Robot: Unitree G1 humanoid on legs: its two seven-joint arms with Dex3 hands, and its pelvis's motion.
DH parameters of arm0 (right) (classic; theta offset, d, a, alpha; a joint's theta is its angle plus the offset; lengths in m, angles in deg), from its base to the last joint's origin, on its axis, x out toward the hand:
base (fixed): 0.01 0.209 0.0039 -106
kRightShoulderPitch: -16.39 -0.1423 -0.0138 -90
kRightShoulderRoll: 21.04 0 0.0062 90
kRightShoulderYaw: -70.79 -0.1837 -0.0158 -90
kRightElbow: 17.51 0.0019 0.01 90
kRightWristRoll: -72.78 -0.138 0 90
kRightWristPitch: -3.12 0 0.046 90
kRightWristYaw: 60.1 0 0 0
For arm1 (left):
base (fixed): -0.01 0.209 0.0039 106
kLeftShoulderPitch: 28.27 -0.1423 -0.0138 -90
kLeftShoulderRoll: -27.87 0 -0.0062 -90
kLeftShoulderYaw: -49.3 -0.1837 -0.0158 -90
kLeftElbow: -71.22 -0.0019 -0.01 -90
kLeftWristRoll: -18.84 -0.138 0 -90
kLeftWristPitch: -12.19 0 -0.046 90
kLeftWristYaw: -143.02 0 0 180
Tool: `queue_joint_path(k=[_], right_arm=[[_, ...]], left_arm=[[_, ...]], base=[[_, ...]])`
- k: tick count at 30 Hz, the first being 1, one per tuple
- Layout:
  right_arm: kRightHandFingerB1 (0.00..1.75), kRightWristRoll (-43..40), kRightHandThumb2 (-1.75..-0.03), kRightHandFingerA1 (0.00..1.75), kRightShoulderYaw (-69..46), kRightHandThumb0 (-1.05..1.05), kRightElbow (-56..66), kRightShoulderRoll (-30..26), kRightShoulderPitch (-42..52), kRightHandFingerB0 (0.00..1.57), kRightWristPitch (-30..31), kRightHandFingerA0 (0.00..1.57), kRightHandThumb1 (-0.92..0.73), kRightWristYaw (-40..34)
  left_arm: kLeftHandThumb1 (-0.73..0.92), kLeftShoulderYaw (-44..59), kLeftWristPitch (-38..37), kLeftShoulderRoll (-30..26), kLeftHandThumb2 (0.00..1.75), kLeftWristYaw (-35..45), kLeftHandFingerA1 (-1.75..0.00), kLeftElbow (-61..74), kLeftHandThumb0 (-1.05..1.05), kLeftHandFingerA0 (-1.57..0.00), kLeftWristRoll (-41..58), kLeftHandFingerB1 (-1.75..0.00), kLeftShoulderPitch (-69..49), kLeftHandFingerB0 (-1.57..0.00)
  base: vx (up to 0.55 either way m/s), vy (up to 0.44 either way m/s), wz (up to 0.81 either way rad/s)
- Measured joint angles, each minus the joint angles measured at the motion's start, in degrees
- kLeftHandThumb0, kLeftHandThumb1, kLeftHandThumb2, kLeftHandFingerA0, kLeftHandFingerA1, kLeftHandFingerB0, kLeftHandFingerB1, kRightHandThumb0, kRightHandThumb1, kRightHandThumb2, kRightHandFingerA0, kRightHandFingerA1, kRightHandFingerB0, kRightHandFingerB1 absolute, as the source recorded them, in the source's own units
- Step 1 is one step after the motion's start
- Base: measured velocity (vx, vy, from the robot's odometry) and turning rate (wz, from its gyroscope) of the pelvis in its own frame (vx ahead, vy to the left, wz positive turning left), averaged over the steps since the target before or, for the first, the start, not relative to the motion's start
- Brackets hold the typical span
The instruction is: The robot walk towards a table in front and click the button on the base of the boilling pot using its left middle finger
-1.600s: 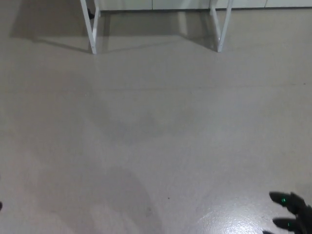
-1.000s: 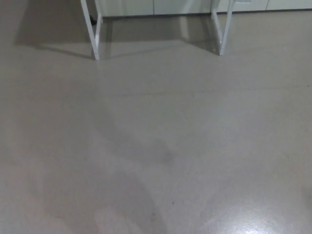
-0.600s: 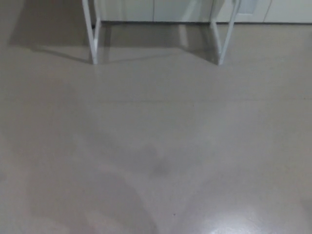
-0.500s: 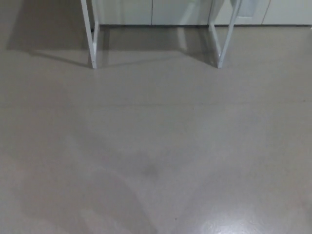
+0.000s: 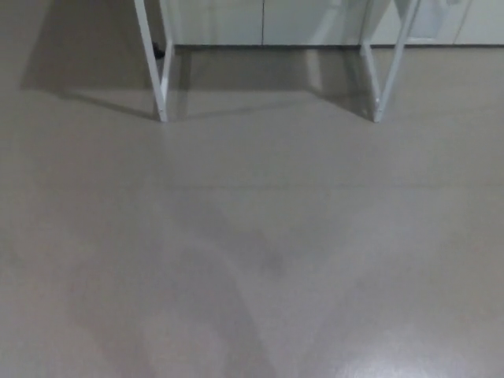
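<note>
Mostly smooth grey floor [image 5: 252,260] and the thin white metal table legs, one pair at 11 o'clock [image 5: 160,79] and one pair at 1 o'clock [image 5: 383,79]. Lower in the picture and further apart than half a second ago, with the whole view shifted too, so closer to the table now. Good for the task: walking part going on, not done yet. White cupboard fronts [image 5: 236,20] behind the legs at 12 o'clock, and dark shadow under the table.

No left hand and no right hand to see at all, so no way to tell how open the fingers are or whether holding anything. Black fingertips at 5 o'clock a bit over a second ago, gone now.

No boiling pot or button to see either; probably up on the table top, above the picture's top edge.
</note>
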Motion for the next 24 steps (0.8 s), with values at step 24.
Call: queue_joint_path(k=[24], right_arm=[[0.51,0.44,-0.84,0.59,0.77,-0.09,-0.18,1.11,-6.22,0.18,2.97,0.34,-0.38,-0.44]], left_arm=[[0.49,-0.04,2.17,-1.62,0.56,-0.27,-0.44,1.15,-0.17,-0.25,-0.01,-0.26,5.33,-0.10]], base=[[0.15,0.064,-0.04]])
